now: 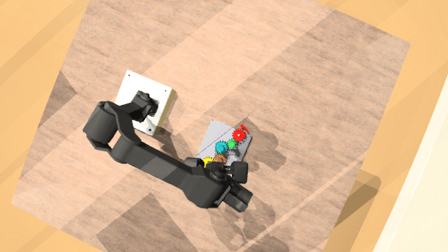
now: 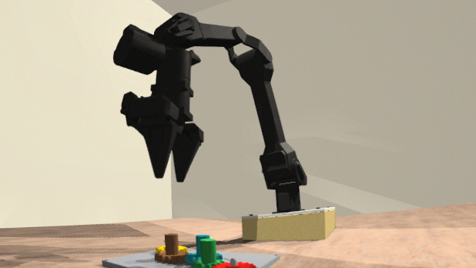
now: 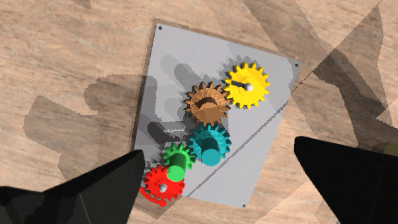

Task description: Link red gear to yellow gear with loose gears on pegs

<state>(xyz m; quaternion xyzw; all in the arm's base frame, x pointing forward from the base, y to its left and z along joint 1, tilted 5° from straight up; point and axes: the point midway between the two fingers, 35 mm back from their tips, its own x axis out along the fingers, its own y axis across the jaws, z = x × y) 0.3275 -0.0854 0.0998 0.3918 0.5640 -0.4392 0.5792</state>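
Brown gear (image 1: 220, 158) (image 2: 171, 256) (image 3: 207, 102), on the board (image 1: 208, 135) (image 2: 131, 261) (image 3: 175, 50) between yellow (image 1: 208, 161) (image 2: 181, 249) (image 3: 255, 95) and teal (image 1: 220, 147) (image 2: 202, 246) (image 3: 210, 142) gears: judged light and rigid, best gripped by its upright post. Pincer (image 1: 222, 171) (image 2: 169, 179) (image 3: 219, 151) wide, holding nothing — raised above the board. Seating beneath the teeth cannot be verified; the arm partly covers brown and yellow from above — red (image 1: 238, 135) (image 2: 236, 266) (image 3: 165, 184) is cropped in the exterior view.

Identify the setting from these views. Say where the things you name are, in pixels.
Probably a robotics test bench: a black arm (image 1: 156, 163) (image 2: 266, 115) bolted to a block base (image 1: 125, 85) (image 2: 289, 228), a wood-grain table (image 1: 283, 90) (image 2: 404, 242), and a grey pegboard (image 1: 210, 135) (image 2: 131, 262) (image 3: 240, 185) carrying coloured gears.
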